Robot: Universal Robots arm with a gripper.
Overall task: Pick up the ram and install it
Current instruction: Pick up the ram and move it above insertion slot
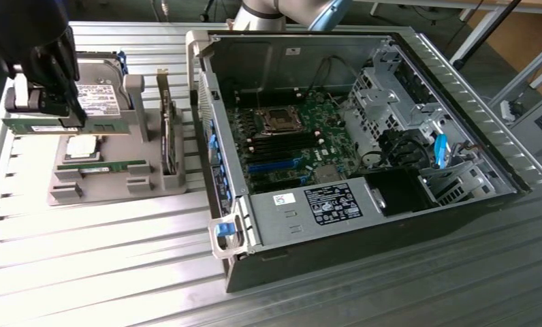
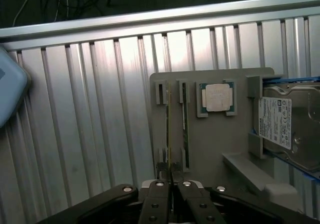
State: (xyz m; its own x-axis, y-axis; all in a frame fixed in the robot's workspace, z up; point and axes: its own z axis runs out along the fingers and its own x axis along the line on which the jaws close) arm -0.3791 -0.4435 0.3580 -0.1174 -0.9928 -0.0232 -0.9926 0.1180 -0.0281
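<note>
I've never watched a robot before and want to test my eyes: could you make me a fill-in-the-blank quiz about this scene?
1. The claw is shut on a long green ___.
2. A second stick rests in the gray ___, beside the processor chip.
3. The computer case lies ___, its motherboard showing.
Missing words: ram; holder; open.

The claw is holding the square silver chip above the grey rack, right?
Not the chip: the gripper holds the ram above the grey rack, as the exterior view shows. The square silver chip sits in the rack.
</note>
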